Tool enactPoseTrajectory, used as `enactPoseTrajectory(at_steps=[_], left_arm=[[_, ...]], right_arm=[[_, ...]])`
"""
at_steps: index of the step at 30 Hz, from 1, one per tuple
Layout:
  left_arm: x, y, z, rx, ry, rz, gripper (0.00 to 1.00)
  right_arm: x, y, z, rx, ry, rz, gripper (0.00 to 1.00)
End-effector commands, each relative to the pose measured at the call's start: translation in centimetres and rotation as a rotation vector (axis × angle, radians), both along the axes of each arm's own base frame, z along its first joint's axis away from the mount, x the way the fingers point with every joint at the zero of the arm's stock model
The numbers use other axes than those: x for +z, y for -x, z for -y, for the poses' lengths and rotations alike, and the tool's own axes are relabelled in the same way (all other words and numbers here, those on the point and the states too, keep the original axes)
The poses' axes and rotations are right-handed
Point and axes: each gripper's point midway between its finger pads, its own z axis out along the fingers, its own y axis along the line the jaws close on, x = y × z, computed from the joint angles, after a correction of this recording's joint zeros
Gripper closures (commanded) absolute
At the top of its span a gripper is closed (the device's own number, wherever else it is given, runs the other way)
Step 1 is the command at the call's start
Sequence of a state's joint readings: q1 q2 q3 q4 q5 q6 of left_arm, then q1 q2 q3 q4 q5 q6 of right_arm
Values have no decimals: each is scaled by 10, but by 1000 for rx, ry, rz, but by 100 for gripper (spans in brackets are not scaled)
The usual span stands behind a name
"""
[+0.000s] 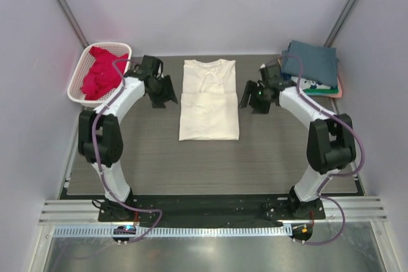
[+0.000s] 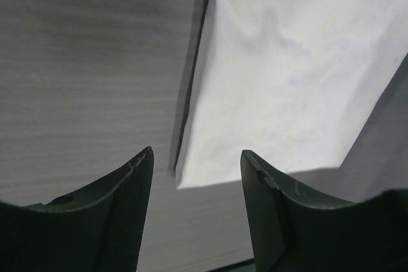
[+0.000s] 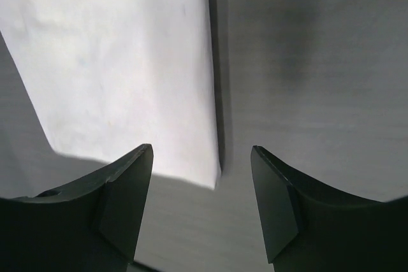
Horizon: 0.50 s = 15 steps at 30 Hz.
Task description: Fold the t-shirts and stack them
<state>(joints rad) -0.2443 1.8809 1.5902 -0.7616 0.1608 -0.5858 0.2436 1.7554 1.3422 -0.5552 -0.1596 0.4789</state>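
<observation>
Scene: a cream t-shirt (image 1: 209,100) lies flat in the middle of the desk (image 1: 210,164), collar at the far end. Its sleeves are turned in, so it reads as one long panel.
Left claw (image 1: 162,93): fingers spread wide and holding nothing, poised just beside the shirt's left edge. Its wrist view shows a cloth corner between the fingertips.
Right claw (image 1: 250,99): likewise wide and empty, just beside the right edge, with a cloth corner between its fingertips in its own wrist view.
Waiting: a crimson shirt (image 1: 99,74) sits bunched in the white basket (image 1: 121,47) at the far left.
Done: folded shirts are piled at the far right, a slate-blue shirt (image 1: 310,62) on top. Printed white, green and pink edges peek out beneath it.
Step in hand: the side folds look finished, and a crosswise fold end to end looks to be next.
Handling: the cloth is light, soft and limp. It will likely sag and drag rather than hold a shape, and the layers may slide apart if only the top one is caught.
Where to take hold: probably at two matching corners or edge points, one per claw. Each pinch should be low against the desk so it gathers every layer.
Risk: uneven lifting could skew the fold or pull a tucked sleeve loose.
</observation>
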Motion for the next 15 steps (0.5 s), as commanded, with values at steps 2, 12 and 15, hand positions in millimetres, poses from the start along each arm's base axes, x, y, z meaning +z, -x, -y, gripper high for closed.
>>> enactPoseTrajectory(at_steps=[2,12,15], left_arm=[[-9,39,24,-35,130,39,42],[-56,98,33,-16,163,-6,42],[-70,108,36,-16,171,-30,42]], right_arm=[[-17,64,-32,98,-215,-48,31],[-62,102,-45,126,-266,-126,34],[-76,104,-45,117,-264,-142,38]])
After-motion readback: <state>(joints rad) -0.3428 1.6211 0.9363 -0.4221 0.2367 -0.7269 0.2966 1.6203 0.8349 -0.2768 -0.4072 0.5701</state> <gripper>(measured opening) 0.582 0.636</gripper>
